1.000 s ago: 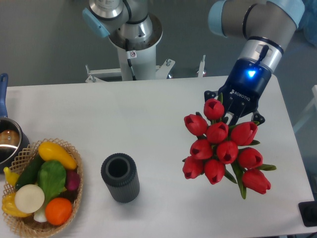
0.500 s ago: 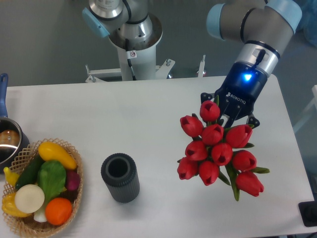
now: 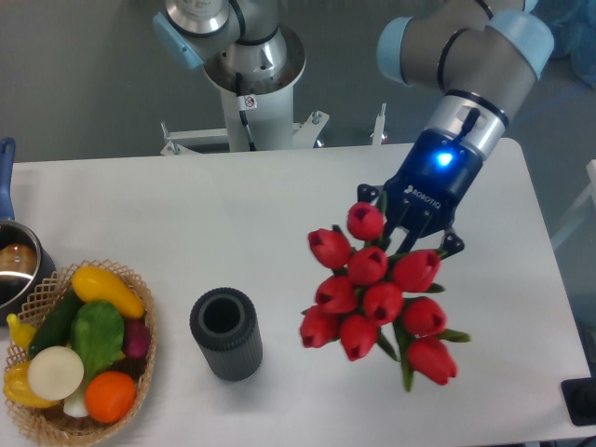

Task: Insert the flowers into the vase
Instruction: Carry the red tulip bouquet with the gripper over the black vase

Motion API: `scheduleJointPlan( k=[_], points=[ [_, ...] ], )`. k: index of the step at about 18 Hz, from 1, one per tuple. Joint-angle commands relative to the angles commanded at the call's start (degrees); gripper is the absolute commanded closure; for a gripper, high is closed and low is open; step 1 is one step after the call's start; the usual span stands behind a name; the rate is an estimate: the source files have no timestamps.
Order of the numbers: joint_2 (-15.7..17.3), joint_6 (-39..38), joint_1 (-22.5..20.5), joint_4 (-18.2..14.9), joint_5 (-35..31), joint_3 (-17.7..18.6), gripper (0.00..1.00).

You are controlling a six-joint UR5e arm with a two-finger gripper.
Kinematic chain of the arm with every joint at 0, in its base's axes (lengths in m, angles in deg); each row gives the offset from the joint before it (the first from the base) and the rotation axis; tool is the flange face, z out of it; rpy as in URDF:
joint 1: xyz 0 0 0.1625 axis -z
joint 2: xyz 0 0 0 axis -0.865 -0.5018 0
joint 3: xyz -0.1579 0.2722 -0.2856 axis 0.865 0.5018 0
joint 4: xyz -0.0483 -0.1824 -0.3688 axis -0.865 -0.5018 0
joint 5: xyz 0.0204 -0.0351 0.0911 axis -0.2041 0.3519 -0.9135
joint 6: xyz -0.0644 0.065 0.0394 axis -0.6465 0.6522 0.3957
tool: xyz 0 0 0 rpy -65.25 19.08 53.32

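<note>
Carrying: the gripper (image 3: 414,222) is holding the flowers (image 3: 377,293) above the table (image 3: 233,214), out to the right of the vase (image 3: 226,332).
Grip: the fingers are pinching the stems, judging by the way the bunch is hanging from them; the contact itself is hiding behind the red heads.
Flowers: about ten closed red tulips are clustering in a loose bundle, with green stem ends and leaves poking out at the lower right.
Vase: a short dark ribbed cylinder is standing upright on the table, mouth open and empty, well apart from the bunch.
Step in hand: the arm is bringing the bunch toward the vase; insertion is not yet begun.
Other items: a basket (image 3: 140,298) of vegetables is sitting just left of the vase; a metal pot (image 3: 17,270) is showing at the left edge.
Risk, orientation: the heads are facing the camera and the stem ends are hard to place, so the stems may be arriving at the mouth off-centre or at a slant.
Risk, tipping: the vase is small and likely light; stems striking the rim or wall could be pushing it over or sliding it toward the basket.
Risk, spread: the loose bundle looks wider than the mouth, so stray stems or leaves could be catching outside the rim.
Risk, slip: a grip on thin stems may be letting the bunch rotate or sag during the move.
</note>
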Motion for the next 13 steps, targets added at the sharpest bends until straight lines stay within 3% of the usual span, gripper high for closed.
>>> scheduleJointPlan(
  k=[3,9,13],
  points=[
    [-0.6,-0.1,2.6,1.8,0.6,0.3,0.83],
    [-0.6,1.5,2.8,1.9,9.4,1.0,0.83],
    [-0.4,11.6,3.3,1.8,19.3,6.5,0.83]
  ],
)
